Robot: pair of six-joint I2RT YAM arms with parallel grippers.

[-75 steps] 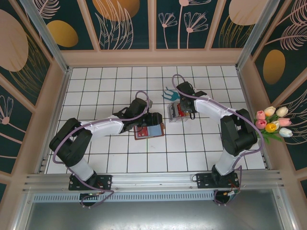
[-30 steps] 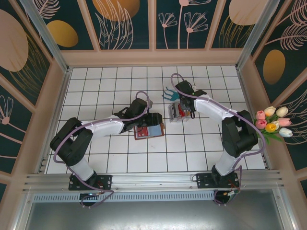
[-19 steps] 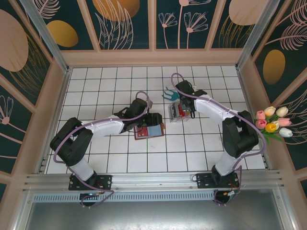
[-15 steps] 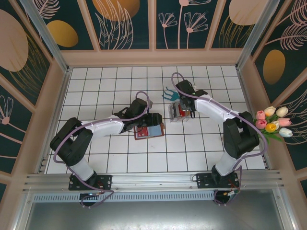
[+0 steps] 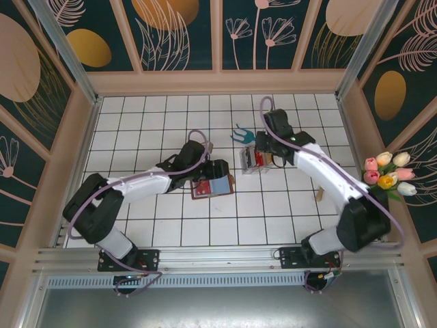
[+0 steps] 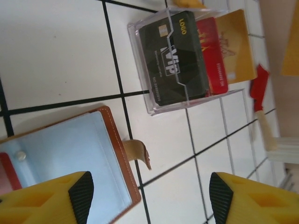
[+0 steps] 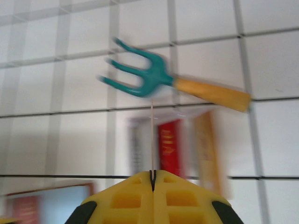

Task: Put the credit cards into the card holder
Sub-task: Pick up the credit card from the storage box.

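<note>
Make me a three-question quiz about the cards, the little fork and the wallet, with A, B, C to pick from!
1. Where do the black plastic card, the red plastic card and the gold plastic card lie?
A in the small clear plastic box
B in a blue bowl
C on a shelf

2. What colour are the prongs of the orange-handled garden fork?
A red
B black
C teal

3. The reddish-brown leather wallet is:
A folded shut
B lying open
C standing on edge

Answers:
1 A, the box's clear walls surround them.
2 C, the right wrist view shows teal prongs.
3 B, its pale blue inside faces up.
</note>
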